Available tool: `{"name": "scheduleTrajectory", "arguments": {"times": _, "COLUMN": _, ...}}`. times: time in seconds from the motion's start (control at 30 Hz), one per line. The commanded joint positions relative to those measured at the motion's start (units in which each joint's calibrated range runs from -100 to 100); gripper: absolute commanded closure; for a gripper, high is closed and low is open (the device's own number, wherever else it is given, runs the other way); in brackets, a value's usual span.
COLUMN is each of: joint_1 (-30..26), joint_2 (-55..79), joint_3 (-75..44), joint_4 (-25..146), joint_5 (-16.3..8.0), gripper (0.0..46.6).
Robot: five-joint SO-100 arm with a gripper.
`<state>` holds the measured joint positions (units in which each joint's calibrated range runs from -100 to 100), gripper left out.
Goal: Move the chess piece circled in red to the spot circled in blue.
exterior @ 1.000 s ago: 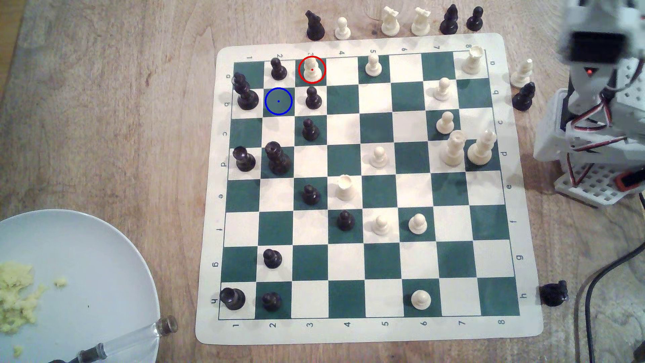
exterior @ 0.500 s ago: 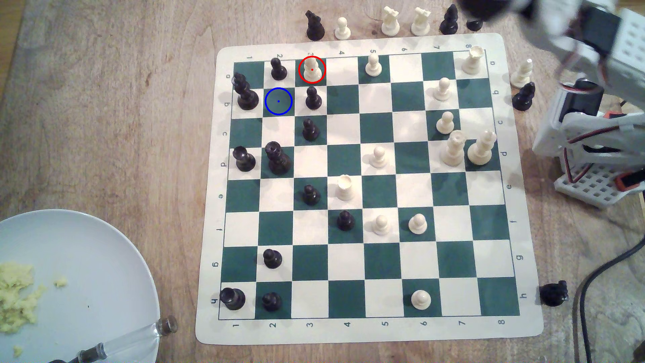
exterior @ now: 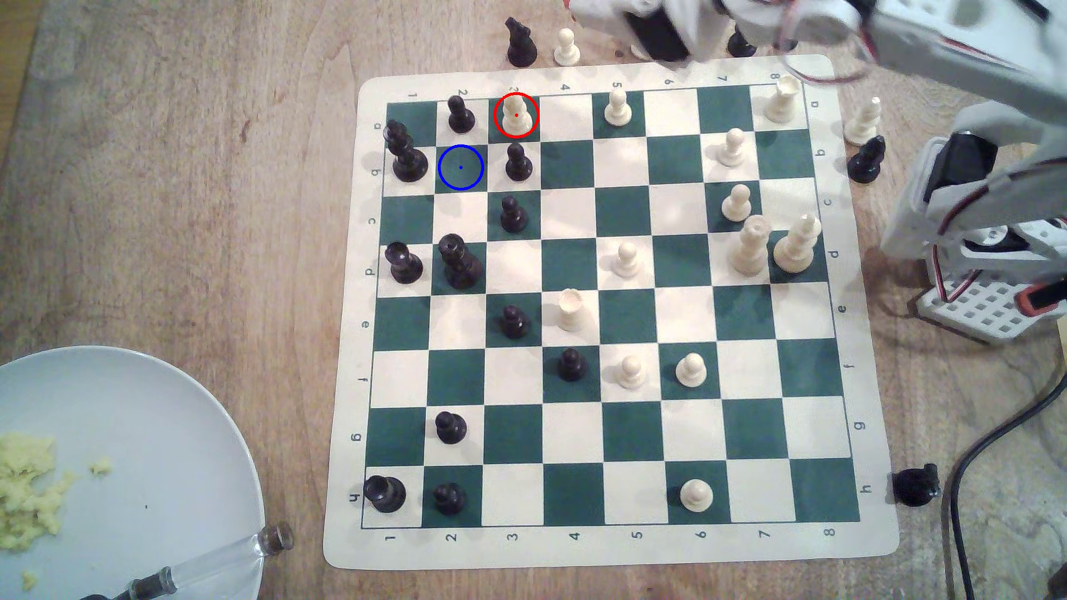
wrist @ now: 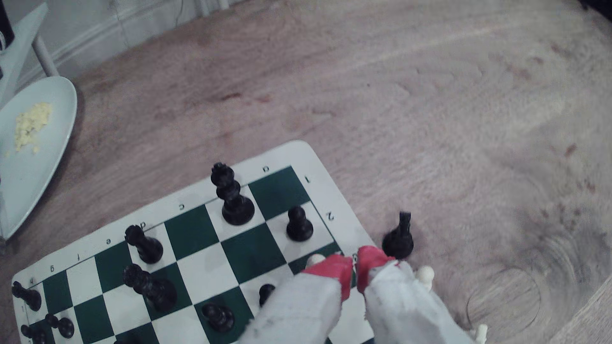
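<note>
The chess piece circled in red [exterior: 515, 115] is a cream piece with a rounded top, standing on a green square in the board's far row. The wrist view shows just its top [wrist: 316, 259] poking out behind one red fingertip. The spot circled in blue [exterior: 460, 167] is a bare green square [wrist: 253, 254], diagonally nearer and to the exterior view's left of that piece. My gripper [exterior: 583, 14] hangs blurred above the off-board pieces past the board's far edge, to the right of the circled piece. Its red-tipped fingers [wrist: 354, 266] are shut with nothing between them.
Black pawns [exterior: 461, 114] [exterior: 518, 163] flank the circled piece and the blue spot, and a tall black piece [exterior: 404, 153] stands left of the spot. A black knight [exterior: 521, 43] and cream pawn [exterior: 567, 47] sit off-board. A plate [exterior: 173, 415] with food lies lower left.
The arm has swung from the exterior view's right edge leftward along the board's far edge and now covers the off-board cream knights. No chess piece has moved.
</note>
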<state>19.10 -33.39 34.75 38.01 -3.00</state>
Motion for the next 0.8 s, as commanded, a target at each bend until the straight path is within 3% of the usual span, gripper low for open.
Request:
{"name": "scheduleTrajectory", "arguments": {"times": 0.0, "joint_1": -0.37, "joint_2": 8.52, "joint_3": -16.53, "joint_4": 5.89, "joint_5": -2.93, "gripper": 45.4}}
{"name": "scheduleTrajectory", "arguments": {"times": 0.1, "joint_1": -0.37, "joint_2": 17.01, "joint_3": -26.23, "joint_4": 10.72, "joint_5": -5.47, "gripper": 44.4}}
{"name": "scheduleTrajectory", "arguments": {"times": 0.23, "joint_1": -0.21, "joint_2": 23.46, "joint_3": -32.48, "joint_4": 13.10, "joint_5": -6.50, "gripper": 44.4}}
{"name": "scheduleTrajectory", "arguments": {"times": 0.33, "joint_1": -0.29, "joint_2": 25.58, "joint_3": -33.12, "joint_4": 13.18, "joint_5": -7.37, "gripper": 41.8}}
{"name": "scheduleTrajectory", "arguments": {"times": 0.47, "joint_1": -0.45, "joint_2": 27.79, "joint_3": -33.12, "joint_4": 12.28, "joint_5": -7.67, "gripper": 38.7}}
{"name": "scheduleTrajectory", "arguments": {"times": 0.77, "joint_1": -0.45, "joint_2": 34.83, "joint_3": -34.11, "joint_4": 8.59, "joint_5": -7.96, "gripper": 37.5}}
